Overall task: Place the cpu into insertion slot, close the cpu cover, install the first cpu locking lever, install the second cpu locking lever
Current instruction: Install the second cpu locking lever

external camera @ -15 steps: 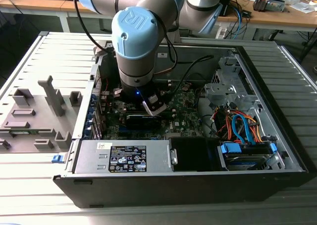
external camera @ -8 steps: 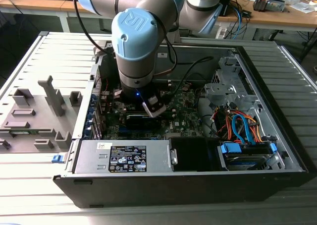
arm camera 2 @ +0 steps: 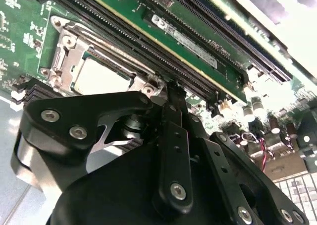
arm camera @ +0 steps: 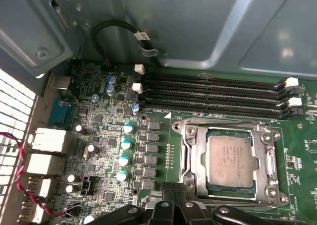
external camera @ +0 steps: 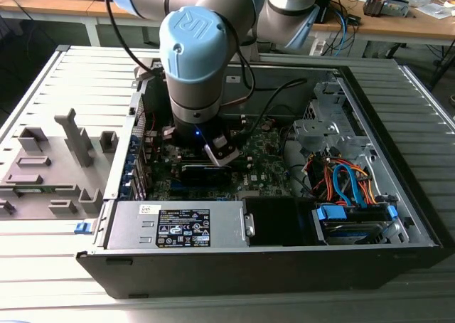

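cpu (arm camera: 229, 160) seated in insertion slot (arm camera: 198, 185) | cpu cover (arm camera: 229, 127) down over it | gripper (arm camera: 174, 191) at slot edge, fingers together, holding nothing

We count one cpu (arm camera: 231, 160) under one cover (arm camera: 228, 132), four long black memory slots (arm camera: 213, 93) beside it, four blue-topped capacitors (arm camera: 124, 151) in a row, and one arm (external camera: 195, 45).

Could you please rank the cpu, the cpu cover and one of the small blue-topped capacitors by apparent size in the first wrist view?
1. cpu cover, framing the chip.
2. cpu, seated inside it.
3. blue-topped capacitor, much the smallest.
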Controlling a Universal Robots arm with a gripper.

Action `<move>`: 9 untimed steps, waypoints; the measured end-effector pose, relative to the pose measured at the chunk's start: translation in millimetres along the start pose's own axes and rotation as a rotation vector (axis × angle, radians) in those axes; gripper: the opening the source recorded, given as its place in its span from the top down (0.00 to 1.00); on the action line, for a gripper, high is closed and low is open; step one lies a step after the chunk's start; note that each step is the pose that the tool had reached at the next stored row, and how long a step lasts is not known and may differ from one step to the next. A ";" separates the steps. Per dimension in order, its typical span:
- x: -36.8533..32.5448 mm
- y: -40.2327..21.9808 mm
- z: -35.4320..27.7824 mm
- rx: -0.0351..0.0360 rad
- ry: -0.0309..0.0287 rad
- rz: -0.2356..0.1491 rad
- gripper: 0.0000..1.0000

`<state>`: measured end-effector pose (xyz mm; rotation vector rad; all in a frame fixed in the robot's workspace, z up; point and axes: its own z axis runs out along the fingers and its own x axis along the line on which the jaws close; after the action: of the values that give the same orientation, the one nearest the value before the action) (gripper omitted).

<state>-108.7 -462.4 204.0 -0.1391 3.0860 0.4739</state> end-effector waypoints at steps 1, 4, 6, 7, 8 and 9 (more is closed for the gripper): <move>-0.2 0.5 -1.5 0.0000 0.0000 0.000 0.89; -3.1 1.8 -4.8 0.0006 0.0002 0.000 0.89; -6.9 3.1 -4.8 0.0030 0.0017 0.000 0.89; -11.2 4.2 -4.8 0.0055 0.0040 0.001 0.89; -13.7 4.4 -4.8 0.0059 0.0055 0.002 0.89; -15.3 4.5 -4.8 0.0062 0.0069 0.002 0.89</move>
<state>-93.8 -458.2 210.3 -0.1379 3.0943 0.4649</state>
